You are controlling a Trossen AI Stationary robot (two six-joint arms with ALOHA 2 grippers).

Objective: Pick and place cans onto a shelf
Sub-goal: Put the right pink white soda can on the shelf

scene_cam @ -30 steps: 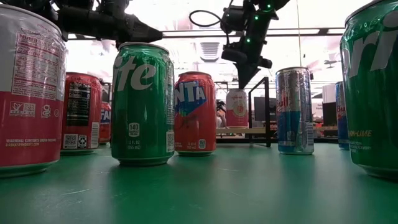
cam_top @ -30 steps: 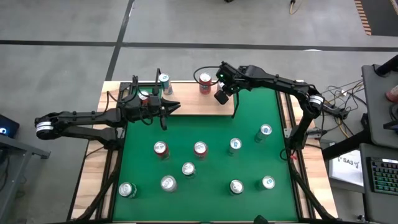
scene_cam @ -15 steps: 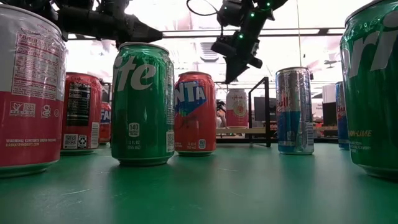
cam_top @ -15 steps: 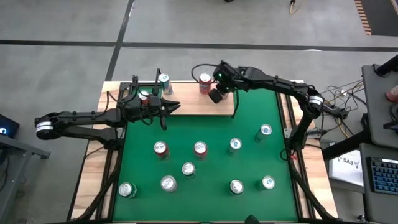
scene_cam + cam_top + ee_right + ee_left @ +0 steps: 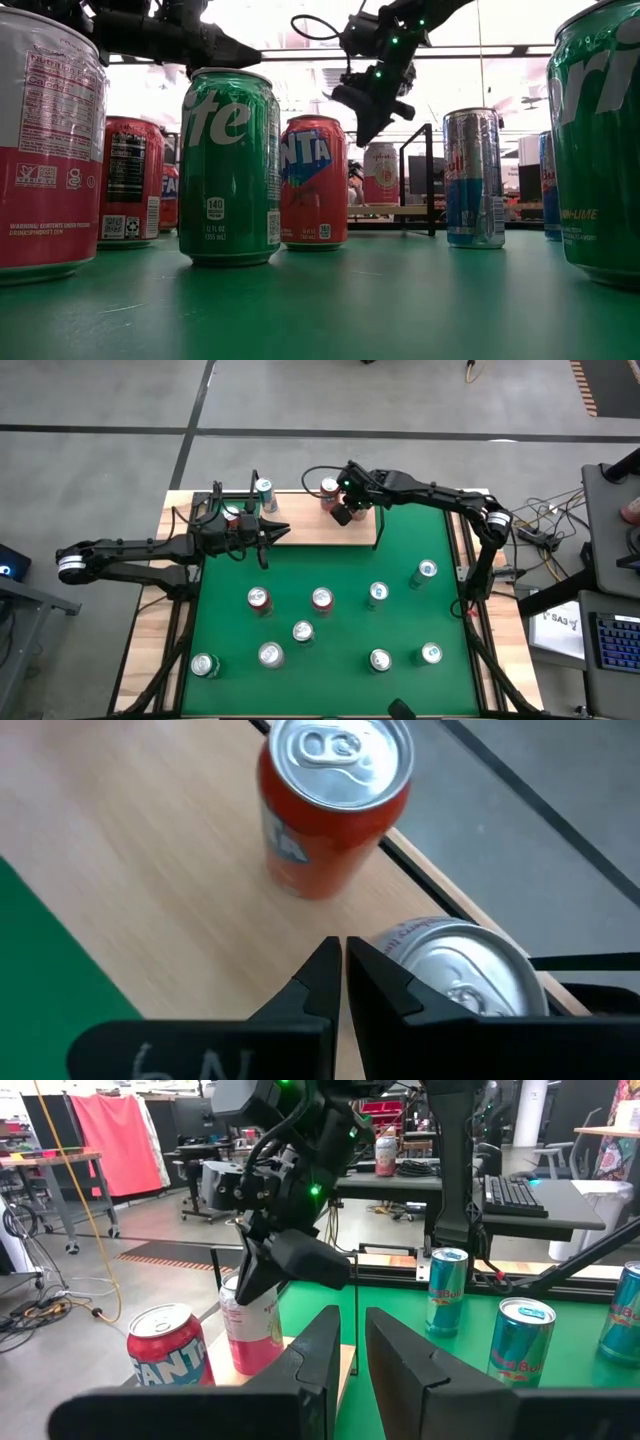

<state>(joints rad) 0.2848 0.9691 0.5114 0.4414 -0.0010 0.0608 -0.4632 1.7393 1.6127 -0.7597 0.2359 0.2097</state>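
The shelf (image 5: 300,532) lies along the green table's far edge. On it stand a pink-white can (image 5: 328,490) and, further left, a red Fanta can (image 5: 265,488). My right gripper (image 5: 340,513) is shut and slants down, with its tips (image 5: 340,955) close by the pink can's silver top (image 5: 460,982), on its near side. My left gripper (image 5: 280,532) stays level over the shelf's left part, its fingers (image 5: 325,1345) nearly together with nothing between them. Several more cans (image 5: 321,598) stand upright on the green table. My right gripper has its shut tips right beside the pink-white can's top rim (image 5: 232,1285). I cannot tell whether they touch it. The can stands upright on the shelf.
A black wire upright (image 5: 430,180) rises at the shelf's right end, just right of my right gripper. Cans are spread over the table's near half (image 5: 303,631), and one is by its right edge (image 5: 426,570). A desk with a keyboard (image 5: 612,640) stands beyond the right edge.
My right gripper has gone toward the table's left edge, to the left of the pink-white can. It has tipped from pointing nearly straight down to a slant and has stayed shut. The cans have not moved.
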